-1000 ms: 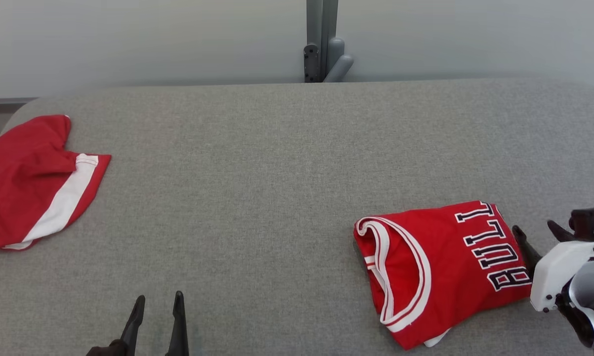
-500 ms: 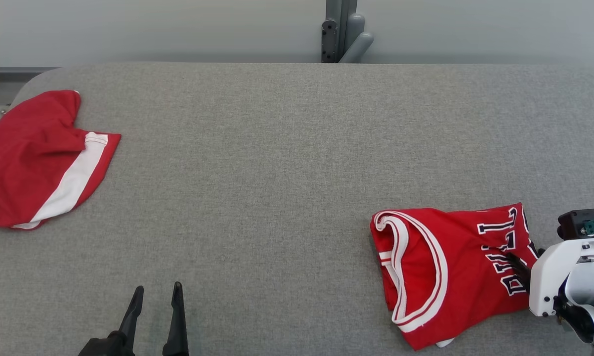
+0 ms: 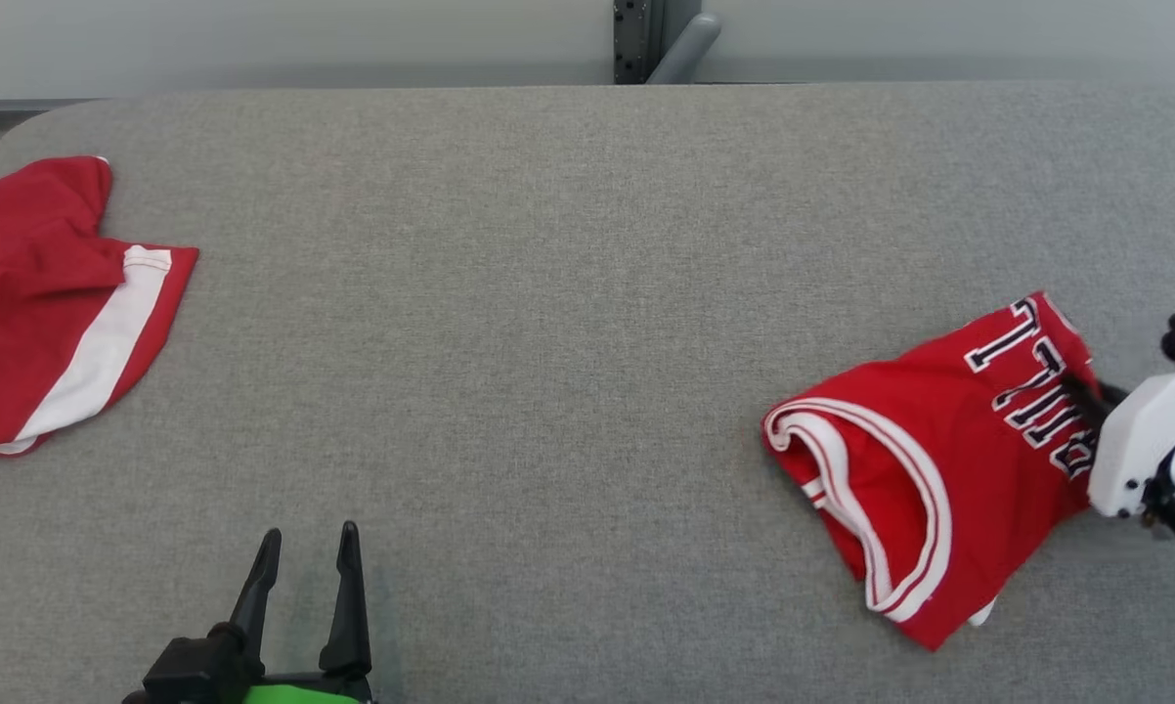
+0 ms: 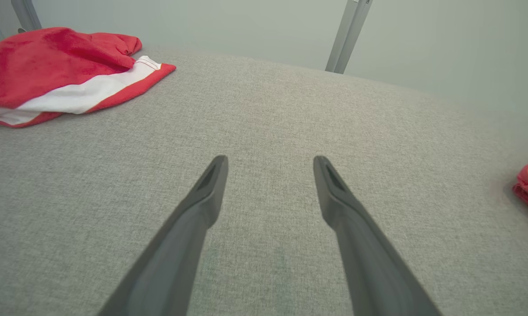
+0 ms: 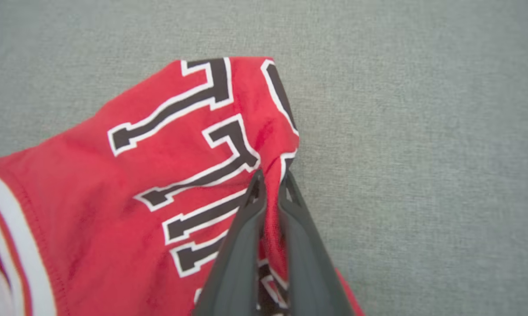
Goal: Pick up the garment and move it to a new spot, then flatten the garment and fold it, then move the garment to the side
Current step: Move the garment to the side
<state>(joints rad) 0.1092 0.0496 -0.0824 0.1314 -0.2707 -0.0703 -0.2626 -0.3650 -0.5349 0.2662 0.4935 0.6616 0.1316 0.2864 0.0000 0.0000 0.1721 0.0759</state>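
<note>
Our right gripper (image 5: 270, 175) is pinching the red jersey (image 5: 150, 184). Its two dark fingers are pressing together on a fold of cloth at the lettered edge, and red fabric is showing between them. The black, white-outlined letters are bunching toward that grip. In the head view the jersey is lying on the right side of the grey table (image 3: 548, 293), with its lettered end at our gripper and its white-trimmed opening facing toward the middle of the table. We cannot tell whether the pinched edge is off the surface.

Our left gripper (image 4: 270, 164) is holding nothing. Its fingers are standing spread apart over bare grey cloth at the near left. A second red garment (image 3: 40, 303) with a white band is lying at the table's far left, well apart from the jersey. A grey post (image 3: 636, 39) is standing behind the far edge.
</note>
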